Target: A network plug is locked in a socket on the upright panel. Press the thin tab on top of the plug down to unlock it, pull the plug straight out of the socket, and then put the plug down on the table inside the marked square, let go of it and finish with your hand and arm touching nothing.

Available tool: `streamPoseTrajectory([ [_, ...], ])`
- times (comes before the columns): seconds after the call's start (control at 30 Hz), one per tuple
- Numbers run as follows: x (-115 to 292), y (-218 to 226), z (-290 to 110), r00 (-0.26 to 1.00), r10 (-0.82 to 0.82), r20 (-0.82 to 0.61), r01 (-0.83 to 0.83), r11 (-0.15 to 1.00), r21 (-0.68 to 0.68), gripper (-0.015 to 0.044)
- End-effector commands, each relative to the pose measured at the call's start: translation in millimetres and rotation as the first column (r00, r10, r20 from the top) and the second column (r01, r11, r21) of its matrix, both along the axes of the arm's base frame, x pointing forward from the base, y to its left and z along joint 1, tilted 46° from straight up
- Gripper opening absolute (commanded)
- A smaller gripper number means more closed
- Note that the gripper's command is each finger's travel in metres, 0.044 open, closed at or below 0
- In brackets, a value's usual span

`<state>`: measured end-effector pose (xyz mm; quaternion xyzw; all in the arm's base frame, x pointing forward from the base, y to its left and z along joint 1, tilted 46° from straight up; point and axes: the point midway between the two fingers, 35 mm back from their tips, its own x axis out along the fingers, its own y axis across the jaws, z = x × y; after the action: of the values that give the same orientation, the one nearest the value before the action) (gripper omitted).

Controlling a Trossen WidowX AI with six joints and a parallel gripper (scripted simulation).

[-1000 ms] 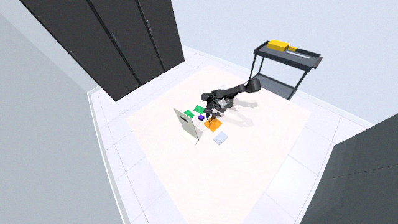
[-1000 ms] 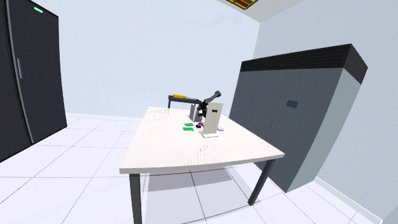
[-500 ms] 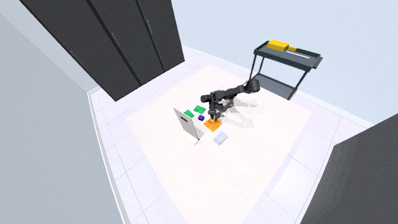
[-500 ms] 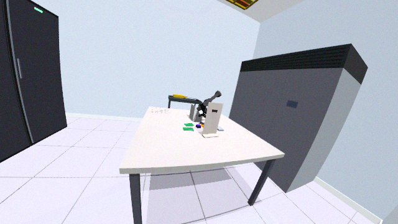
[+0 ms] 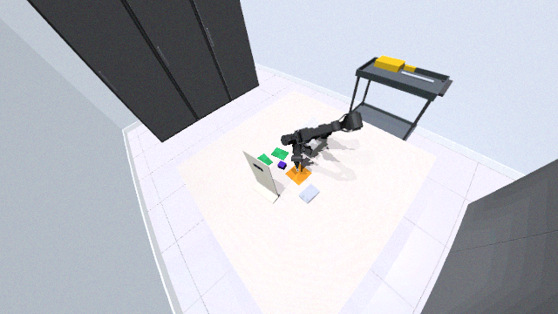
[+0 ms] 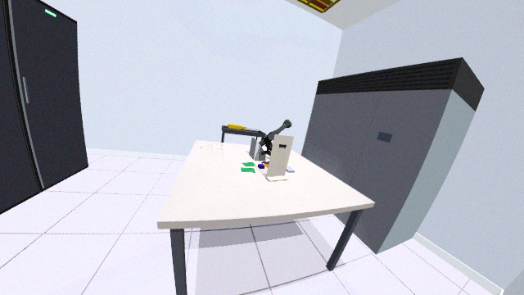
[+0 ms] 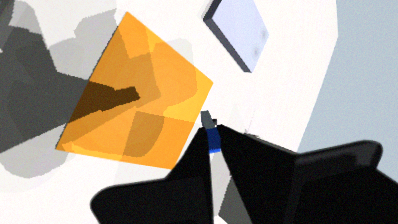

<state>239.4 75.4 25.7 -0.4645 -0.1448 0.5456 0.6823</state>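
Note:
My gripper [image 7: 212,135] [image 5: 298,166] is shut on the small network plug [image 7: 213,139], a blue body with a grey tip that shows between the black fingertips in the wrist view. It hangs over the orange marked square [image 7: 135,95] [image 5: 299,175] [image 6: 267,164], near the square's edge. The upright beige panel [image 5: 261,172] [image 6: 280,156] with its dark socket [image 5: 257,167] [image 6: 283,145] stands to the left of the square in the top view. I cannot tell how high the plug is above the table [image 5: 349,227] [image 6: 229,192].
A pale blue tile [image 7: 240,27] [image 5: 309,193] lies beside the orange square. Two green patches [image 5: 280,153] [image 5: 264,159] and a small purple cube [image 5: 282,165] lie behind the panel. A dark cart [image 5: 401,93] with a yellow box [image 5: 389,64] stands beyond the table.

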Motion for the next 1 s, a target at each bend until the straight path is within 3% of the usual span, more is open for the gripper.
streamPoseTrajectory([
  [0.0,-2,2,-6,1.000,-0.001,-0.020,0.001,1.000,0.001,0.0000],
  [0.97,-1,14,-22,1.000,0.000,-0.023,0.000,1.000,-0.007,0.0000],
])
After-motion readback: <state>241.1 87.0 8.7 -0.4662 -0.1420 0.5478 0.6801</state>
